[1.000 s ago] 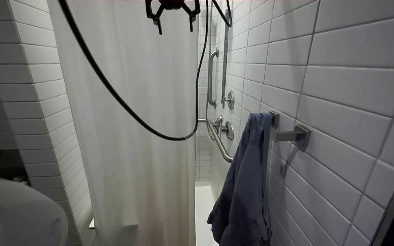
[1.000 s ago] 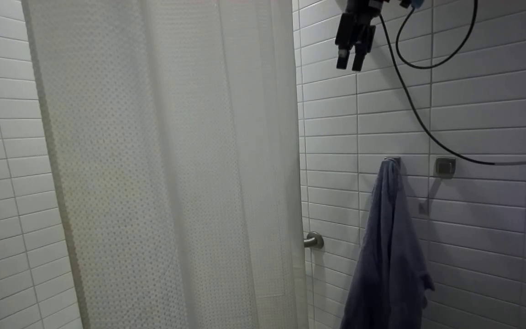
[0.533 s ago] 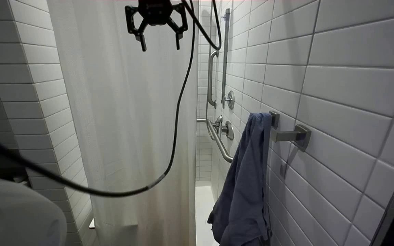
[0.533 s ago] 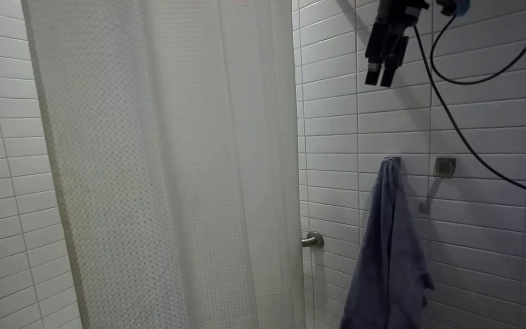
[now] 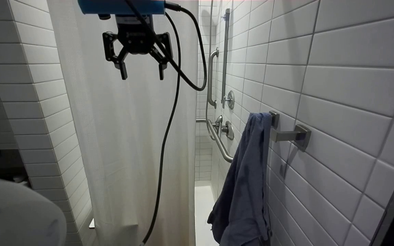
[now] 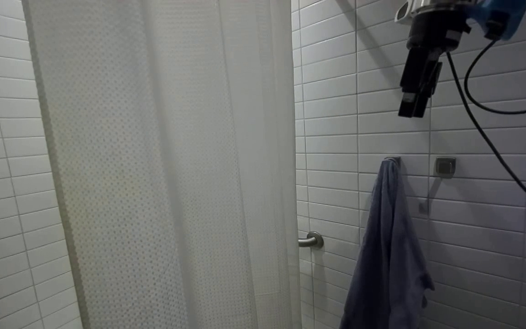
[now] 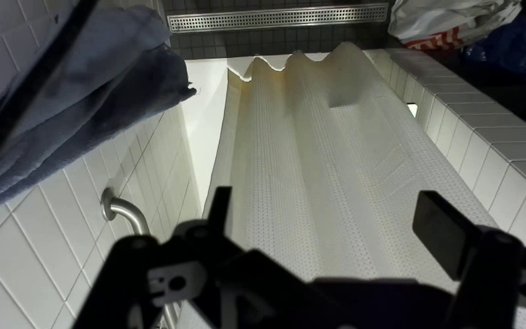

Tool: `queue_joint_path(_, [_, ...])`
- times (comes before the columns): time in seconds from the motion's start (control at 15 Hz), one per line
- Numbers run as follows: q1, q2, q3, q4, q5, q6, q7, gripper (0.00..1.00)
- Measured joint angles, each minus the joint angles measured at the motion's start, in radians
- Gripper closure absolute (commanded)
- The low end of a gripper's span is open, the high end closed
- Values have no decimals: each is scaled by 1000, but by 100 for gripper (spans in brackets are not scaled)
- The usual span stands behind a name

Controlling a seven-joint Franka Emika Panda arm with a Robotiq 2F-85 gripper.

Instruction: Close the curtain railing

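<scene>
The curtain railing is a tall white fabric shower curtain (image 5: 115, 136) with long vertical folds. It also fills the left and middle of an exterior view (image 6: 176, 160), and its lower hem shows in the wrist view (image 7: 299, 137). Its top and rail are out of view. My black gripper (image 5: 143, 78) points down in front of the curtain's upper part. In an exterior view, the gripper (image 6: 411, 115) is apart from the curtain, to the right of its free edge, before the tiled wall. In the wrist view, the gripper's fingers (image 7: 326, 192) are wide apart with nothing between them.
A blue-grey towel (image 5: 246, 177) hangs on the white tiled wall (image 5: 347, 92), beside a metal hook (image 5: 291, 136). Grab bars (image 5: 221, 145) and shower valves line that wall. A black cable (image 5: 164, 147) hangs from the arm. A tall tiled wall (image 7: 477, 132) borders the curtain.
My open gripper has moved downward, leftward in an exterior view and rightward, farther from the curtain, elsewhere. The cable has swung with it. The curtain's free edge has shifted slightly left.
</scene>
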Motion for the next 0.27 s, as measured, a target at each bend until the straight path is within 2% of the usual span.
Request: queue_joint_path(0.27, [1,-13,-1,-8,1,0,0,0])
